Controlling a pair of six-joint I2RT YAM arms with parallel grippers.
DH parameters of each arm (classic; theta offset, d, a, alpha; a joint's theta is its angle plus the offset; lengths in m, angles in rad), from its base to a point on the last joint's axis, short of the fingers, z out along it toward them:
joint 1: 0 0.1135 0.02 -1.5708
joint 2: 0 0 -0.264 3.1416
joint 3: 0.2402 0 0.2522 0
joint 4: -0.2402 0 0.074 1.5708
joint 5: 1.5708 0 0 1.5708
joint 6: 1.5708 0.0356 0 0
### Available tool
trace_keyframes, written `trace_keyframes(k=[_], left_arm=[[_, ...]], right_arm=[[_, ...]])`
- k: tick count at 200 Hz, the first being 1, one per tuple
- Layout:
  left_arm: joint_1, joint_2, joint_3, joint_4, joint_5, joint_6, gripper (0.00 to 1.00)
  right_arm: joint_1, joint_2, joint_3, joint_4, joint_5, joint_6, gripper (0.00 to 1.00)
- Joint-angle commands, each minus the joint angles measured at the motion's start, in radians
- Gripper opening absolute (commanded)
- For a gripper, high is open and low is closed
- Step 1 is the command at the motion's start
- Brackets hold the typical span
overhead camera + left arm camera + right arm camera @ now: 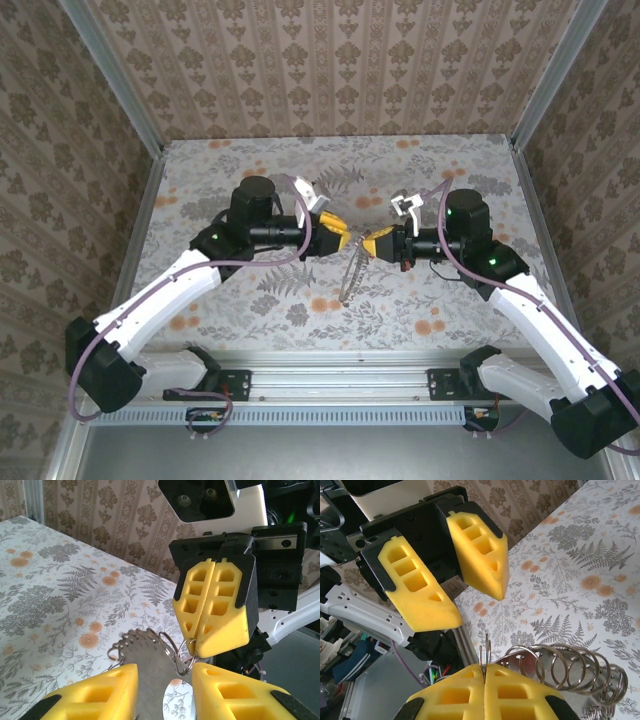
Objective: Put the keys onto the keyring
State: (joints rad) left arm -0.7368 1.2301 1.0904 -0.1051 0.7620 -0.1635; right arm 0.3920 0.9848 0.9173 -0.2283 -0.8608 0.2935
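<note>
- Keyring: one thin silver ring, pinched by my right pincer; my left pincer spread.
- One floral table; three papered walls.

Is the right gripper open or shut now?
Shut. The right gripper's two yellow fingers press together without a gap, pinching a thin metal ring at their tips.

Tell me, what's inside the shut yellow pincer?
A thin silvery ring pokes out from between the right pincer's closed fingers. The bit pinched inside is covered, so how far it goes in cannot be seen. A coil of silvery loops is beside it.
</note>
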Motion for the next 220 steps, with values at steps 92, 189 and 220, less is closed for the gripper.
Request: trace_keyframes(k=[92,189,220], left_arm=[[-0.025,0.069,0.054,0.023,0.100,-0.023,0.35],[-0.037,0.063,0.058,0.054,0.069,-0.016,0.34],[-0.038,0.062,0.060,0.054,0.068,-0.016,0.33]], right_arm=[[0.008,-0.006,0.007,0.046,-0.040,0.007,0.00],[0.008,-0.006,-0.001,0.057,-0.047,0.014,0.00],[0.008,-0.004,-0.001,0.058,-0.047,0.015,0.00]])
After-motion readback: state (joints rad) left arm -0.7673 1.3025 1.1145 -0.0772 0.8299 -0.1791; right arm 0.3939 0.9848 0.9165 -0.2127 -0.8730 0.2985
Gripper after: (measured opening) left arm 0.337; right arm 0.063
